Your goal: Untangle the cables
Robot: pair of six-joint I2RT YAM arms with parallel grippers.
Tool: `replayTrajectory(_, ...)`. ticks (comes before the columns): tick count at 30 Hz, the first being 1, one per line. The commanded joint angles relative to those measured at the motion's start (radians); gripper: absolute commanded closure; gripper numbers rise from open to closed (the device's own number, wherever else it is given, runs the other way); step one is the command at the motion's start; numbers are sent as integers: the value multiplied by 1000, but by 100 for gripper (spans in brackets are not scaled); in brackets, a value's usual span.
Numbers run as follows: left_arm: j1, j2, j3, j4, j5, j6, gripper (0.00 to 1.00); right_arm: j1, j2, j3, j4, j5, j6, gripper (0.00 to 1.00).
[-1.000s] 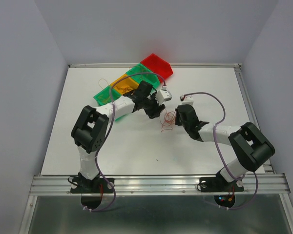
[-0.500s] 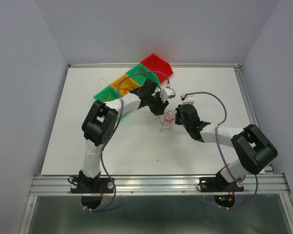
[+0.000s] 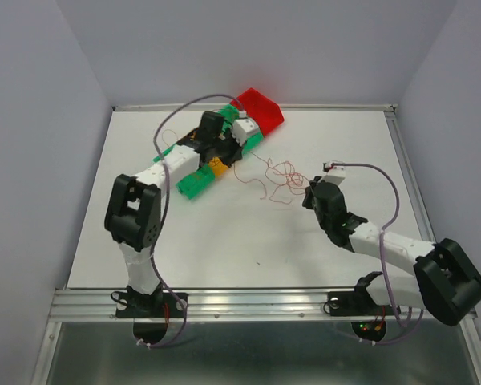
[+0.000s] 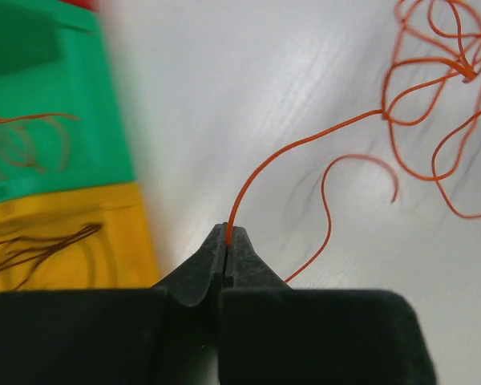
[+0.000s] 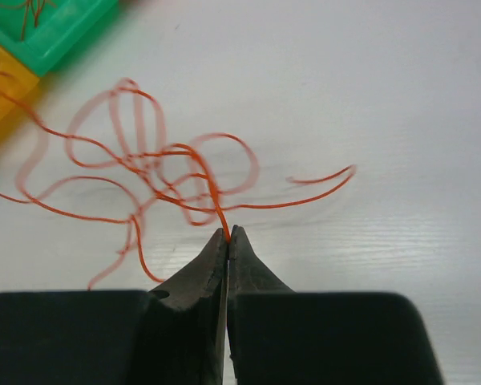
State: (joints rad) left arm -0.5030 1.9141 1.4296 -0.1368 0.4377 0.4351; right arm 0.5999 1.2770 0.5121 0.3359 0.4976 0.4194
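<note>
Since the earlier frames our left gripper (image 4: 227,233) has swung back to the green bin (image 4: 64,96) and yellow bin (image 4: 72,216), and our right gripper (image 5: 227,234) has drawn off toward the near right. The cables (image 3: 279,175) now lie pulled out between them on the white table (image 3: 224,241) as a loose, loopy orange-red tangle. Both grippers are pinched fully closed, each on one hair-thin orange strand of the cables leading into the knot, and more fine wires lie curled in both bins.
</note>
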Motion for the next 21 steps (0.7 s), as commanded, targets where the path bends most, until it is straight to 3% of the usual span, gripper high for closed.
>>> replayTrajectory(1, 124, -316, -11, 22, 9, 0, 100, -17, -175, -76, -11, 180, 93, 99)
replayTrajectory(8, 139, -605, -17, -58, -126, 40, 100, -28, -398, -159, -35, 199, 105, 99)
replayTrajectory(15, 245, -681, 173, -121, -278, 71, 100, -29, -528, -150, -165, 265, 151, 99)
replayTrajectory(21, 489, -636, 385, -144, -321, 53, 100, -32, -652, -164, -216, 387, 196, 99)
